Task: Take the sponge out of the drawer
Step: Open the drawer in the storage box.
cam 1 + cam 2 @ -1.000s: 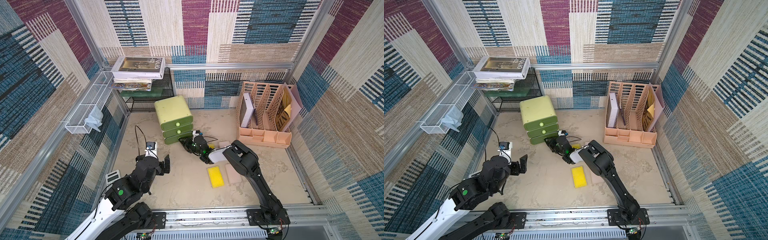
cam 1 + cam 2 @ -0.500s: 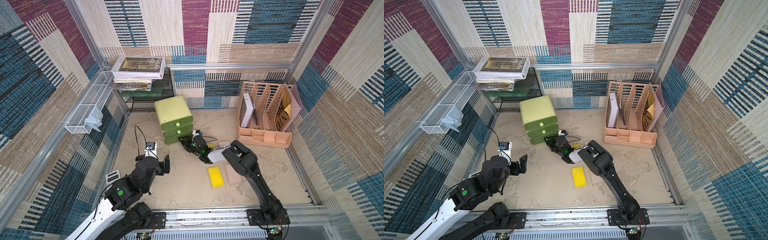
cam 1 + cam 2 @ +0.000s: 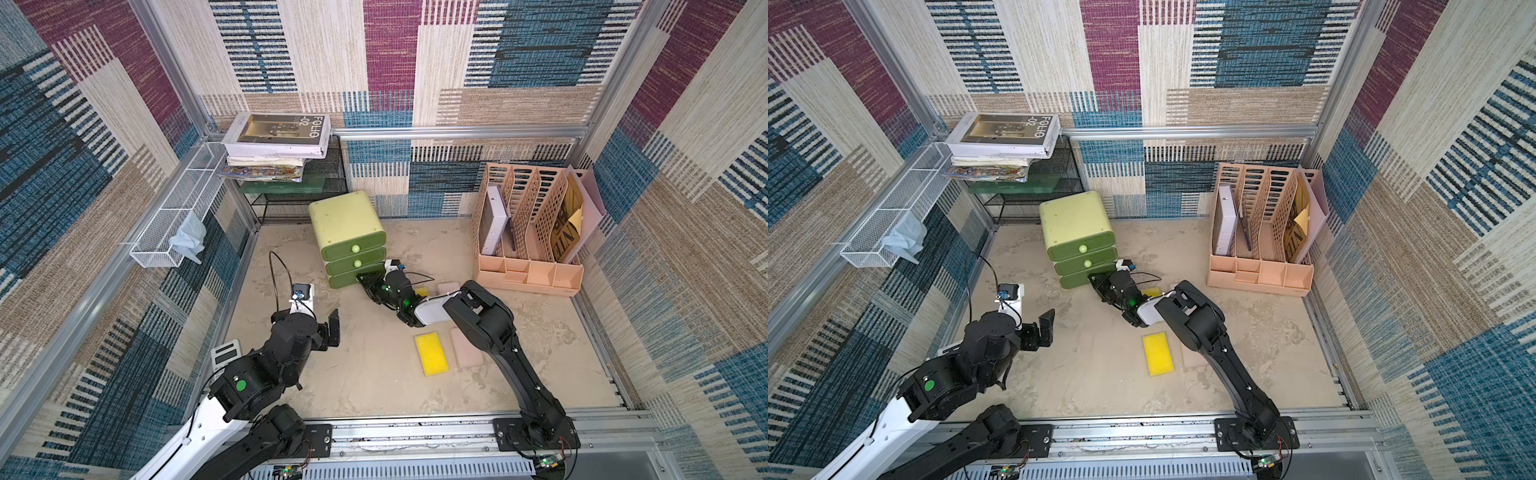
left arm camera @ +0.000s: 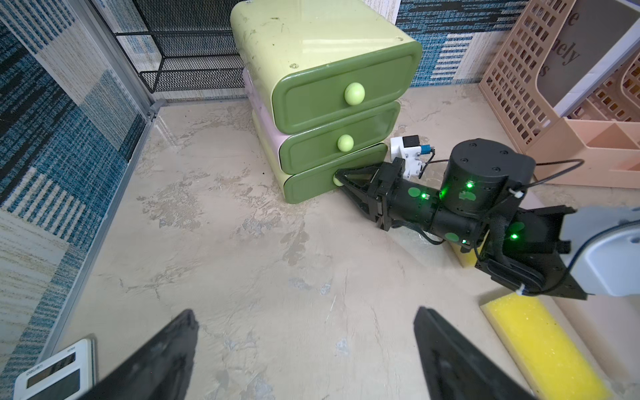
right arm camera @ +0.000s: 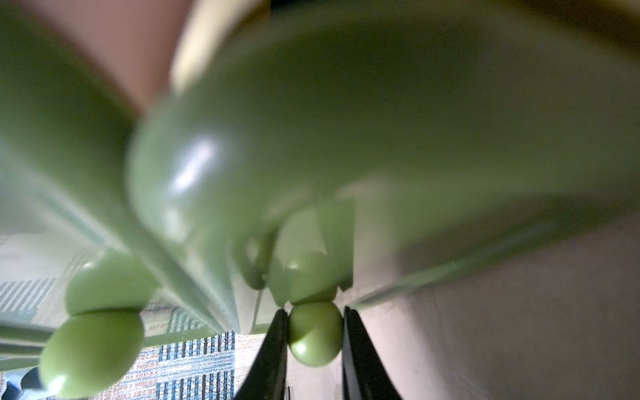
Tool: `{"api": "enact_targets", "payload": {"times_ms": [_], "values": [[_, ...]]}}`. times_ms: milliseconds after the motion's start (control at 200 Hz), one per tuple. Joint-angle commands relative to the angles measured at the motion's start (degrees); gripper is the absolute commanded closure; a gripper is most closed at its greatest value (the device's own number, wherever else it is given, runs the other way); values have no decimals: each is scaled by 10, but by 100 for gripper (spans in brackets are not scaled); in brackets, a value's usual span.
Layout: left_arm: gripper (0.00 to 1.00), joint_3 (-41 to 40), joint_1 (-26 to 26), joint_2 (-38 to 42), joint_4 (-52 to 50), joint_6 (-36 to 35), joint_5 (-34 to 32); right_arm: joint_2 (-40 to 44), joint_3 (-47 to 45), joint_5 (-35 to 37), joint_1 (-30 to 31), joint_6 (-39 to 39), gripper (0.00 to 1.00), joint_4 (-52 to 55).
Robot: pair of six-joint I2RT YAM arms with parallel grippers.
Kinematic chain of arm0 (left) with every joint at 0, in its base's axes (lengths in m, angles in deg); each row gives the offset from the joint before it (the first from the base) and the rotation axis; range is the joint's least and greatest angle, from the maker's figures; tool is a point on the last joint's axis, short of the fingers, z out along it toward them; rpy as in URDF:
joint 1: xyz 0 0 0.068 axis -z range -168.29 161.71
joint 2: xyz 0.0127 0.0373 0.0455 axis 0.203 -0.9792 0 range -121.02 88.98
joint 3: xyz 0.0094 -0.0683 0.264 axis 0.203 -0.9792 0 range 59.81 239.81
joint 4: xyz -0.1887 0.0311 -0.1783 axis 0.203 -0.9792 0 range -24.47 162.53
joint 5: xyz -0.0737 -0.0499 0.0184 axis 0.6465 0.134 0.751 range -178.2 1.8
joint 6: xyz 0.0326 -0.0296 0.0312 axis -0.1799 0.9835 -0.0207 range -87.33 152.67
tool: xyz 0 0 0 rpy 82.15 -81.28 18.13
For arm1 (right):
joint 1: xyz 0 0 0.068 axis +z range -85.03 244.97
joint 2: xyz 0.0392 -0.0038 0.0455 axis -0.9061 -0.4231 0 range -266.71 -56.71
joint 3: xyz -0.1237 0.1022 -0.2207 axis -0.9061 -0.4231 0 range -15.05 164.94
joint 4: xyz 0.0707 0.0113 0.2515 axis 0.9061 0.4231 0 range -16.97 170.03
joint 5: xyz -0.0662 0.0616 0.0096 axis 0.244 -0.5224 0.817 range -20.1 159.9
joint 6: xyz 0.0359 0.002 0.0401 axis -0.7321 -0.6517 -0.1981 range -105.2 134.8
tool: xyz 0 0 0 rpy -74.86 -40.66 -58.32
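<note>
At bottom knob [image 5: 315, 334] | right jaws tightened, gripping it | left jaws wide

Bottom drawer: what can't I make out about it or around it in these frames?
Bottom drawer contents: drawer shut, its front hides them in every view.
Knob: in both top views, covered by the right hand; clear only in the right wrist view.
Drawer fronts: right wrist view, blurred, too close.
Yellow piece: top views, mostly under the right arm.
Left hand: left wrist view, only finger ends show; edge cuts the rest.
</note>
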Motion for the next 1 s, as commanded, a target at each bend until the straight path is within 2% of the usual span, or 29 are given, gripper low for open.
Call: {"api": "enact_targets", "payload": {"times_ms": [0, 626, 997], "values": [[0, 0, -1, 0, 11, 0, 4, 1, -7, -1, 2, -3, 80, -14], [0, -1, -1, 1, 10, 0, 3, 81, -133, -11, 15, 11, 82, -37], [0, -1, -1, 0, 10, 0, 1, 89, -139, -14, 51, 11, 82, -36]]}}
